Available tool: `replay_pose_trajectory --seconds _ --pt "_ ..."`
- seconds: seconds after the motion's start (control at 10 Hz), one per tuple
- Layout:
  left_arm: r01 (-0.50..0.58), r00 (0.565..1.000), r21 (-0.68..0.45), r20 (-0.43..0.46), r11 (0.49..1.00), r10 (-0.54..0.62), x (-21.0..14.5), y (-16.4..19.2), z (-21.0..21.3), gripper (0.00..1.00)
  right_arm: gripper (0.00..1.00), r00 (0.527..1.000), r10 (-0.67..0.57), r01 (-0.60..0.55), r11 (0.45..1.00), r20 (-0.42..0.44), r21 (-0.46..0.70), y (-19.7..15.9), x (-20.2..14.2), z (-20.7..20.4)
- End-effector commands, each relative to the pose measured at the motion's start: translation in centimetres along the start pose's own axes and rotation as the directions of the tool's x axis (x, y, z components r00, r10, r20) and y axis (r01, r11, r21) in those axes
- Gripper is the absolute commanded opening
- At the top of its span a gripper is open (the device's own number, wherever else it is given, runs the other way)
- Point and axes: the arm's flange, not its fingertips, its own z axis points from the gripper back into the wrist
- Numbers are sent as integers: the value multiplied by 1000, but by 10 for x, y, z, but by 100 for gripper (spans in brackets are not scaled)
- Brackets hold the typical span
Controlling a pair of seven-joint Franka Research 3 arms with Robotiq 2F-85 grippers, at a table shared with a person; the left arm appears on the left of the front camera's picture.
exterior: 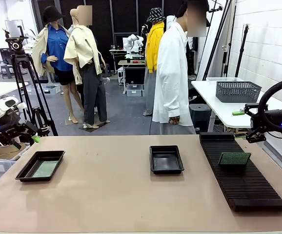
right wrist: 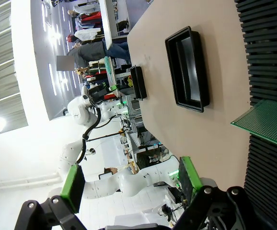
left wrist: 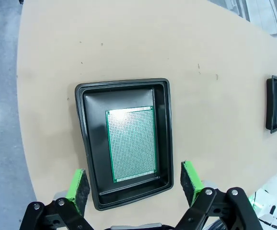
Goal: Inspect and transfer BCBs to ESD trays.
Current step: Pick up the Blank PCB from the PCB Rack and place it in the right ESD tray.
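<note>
Green dotted BCB (left wrist: 131, 143), black tray (left wrist: 124, 143), tan table (exterior: 116, 195).

This is a robotics lab set up in a large indoor hall. A camera tripod (exterior: 18, 53) stands on the grey floor (exterior: 126, 112) beside the tan work table (exterior: 116, 195). A person in a white lab coat (exterior: 171, 83) stands at its far side, and a white bench (exterior: 214, 100) sits along a painted block wall (exterior: 272, 39).

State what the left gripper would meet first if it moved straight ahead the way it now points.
Probably the green BCB lying in the black ESD tray, though depth is unclear.
</note>
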Motion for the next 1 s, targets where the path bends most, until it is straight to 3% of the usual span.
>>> replay_pose_trajectory --seconds 0.0,0.7,0.9 --pt "-1 1000 0 3 1000 1 0 1 1 100 100 1000 -3 3 1000 -5 0 2 1 -1" --pt "0 1000 0 0 1000 0 0 0 0 100 100 1000 -3 3 1000 -5 0 2 1 -1" --pt "-90 995 -219 -70 972 77 6 9 18 100 100 1000 -3 3 1000 -5 0 2 1 -1"
